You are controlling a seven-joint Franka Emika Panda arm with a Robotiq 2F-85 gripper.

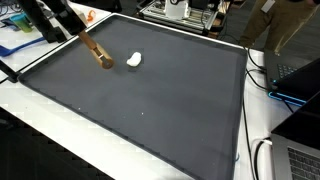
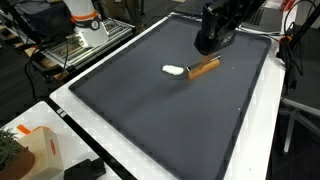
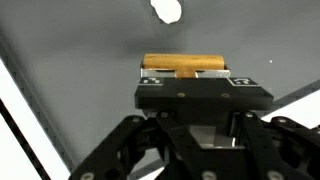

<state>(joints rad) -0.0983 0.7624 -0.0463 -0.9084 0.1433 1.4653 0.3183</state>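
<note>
Plainly, wrist view: pincer (image 3: 189,76) clenched on stick (image 3: 185,64); whole mat (image 2: 150,115) in exterior view.

No legible text, labels, brands, numbers or signs in any view; details too small, blurred.

Black claw (image 3: 186,72), angular linkages, small pale markings.

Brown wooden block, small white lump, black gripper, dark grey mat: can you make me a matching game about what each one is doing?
Things:
1 brown wooden block
2 small white lump
3 black gripper
4 dark grey mat

States:
A lies loose, nothing holding it
B shut on something
C spread flat under everything
D held in a grip

Pairs: 1-D, 2-A, 3-B, 4-C
</note>
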